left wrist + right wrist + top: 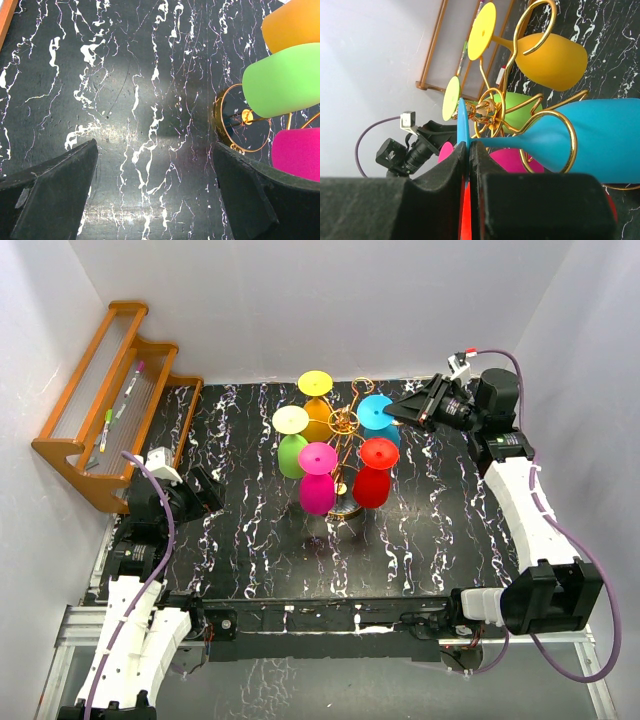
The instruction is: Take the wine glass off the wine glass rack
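Observation:
The gold wire wine glass rack [344, 426] stands mid-table with several coloured wine glasses hanging upside down from its looped arms. My right gripper [393, 411] is at the rack's right side, shut on the flat foot of the blue wine glass [378, 413]. In the right wrist view the fingertips [469, 150] pinch that blue foot [462, 122], while the blue stem still passes through a gold loop [571, 145]. My left gripper [214, 490] hovers left of the rack, open and holding nothing [155, 170]; the ring base [218, 125] lies just past its right finger.
Orange [318, 418], green [291, 456], magenta [317, 492] and red [373, 484] glasses hang around the rack. A stepped wooden shelf [110, 400] holding pens leans against the left wall. White walls close in the black marbled table [250, 540].

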Controlling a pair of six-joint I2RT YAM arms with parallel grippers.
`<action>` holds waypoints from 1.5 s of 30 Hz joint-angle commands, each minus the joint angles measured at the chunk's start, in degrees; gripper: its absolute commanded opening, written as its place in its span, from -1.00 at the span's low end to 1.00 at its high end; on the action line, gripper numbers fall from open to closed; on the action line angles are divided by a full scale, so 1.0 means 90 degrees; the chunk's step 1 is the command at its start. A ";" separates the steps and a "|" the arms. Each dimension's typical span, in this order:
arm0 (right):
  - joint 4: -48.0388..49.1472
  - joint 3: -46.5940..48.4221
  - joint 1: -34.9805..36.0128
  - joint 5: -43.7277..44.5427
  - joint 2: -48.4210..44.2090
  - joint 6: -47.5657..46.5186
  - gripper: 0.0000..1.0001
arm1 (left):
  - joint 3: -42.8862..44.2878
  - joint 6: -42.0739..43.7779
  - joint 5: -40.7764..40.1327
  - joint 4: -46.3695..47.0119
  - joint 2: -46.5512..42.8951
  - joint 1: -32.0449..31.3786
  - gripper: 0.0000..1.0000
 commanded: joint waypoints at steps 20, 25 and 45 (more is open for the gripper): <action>-0.0948 -0.0387 0.0029 0.1778 -0.1605 -0.0500 -0.85 | 0.0019 0.0018 -0.0003 0.0019 -0.0027 0.0029 0.95; -0.1477 -0.0104 0.0034 0.2603 -0.1838 -0.0966 -0.85 | 0.0015 0.0018 0.0002 0.0014 -0.0027 0.0026 0.95; -0.0175 0.2423 0.0404 0.0237 -0.1333 -0.2667 -0.84 | 0.0158 -0.0012 -0.0126 -0.0049 -0.0050 0.0025 0.74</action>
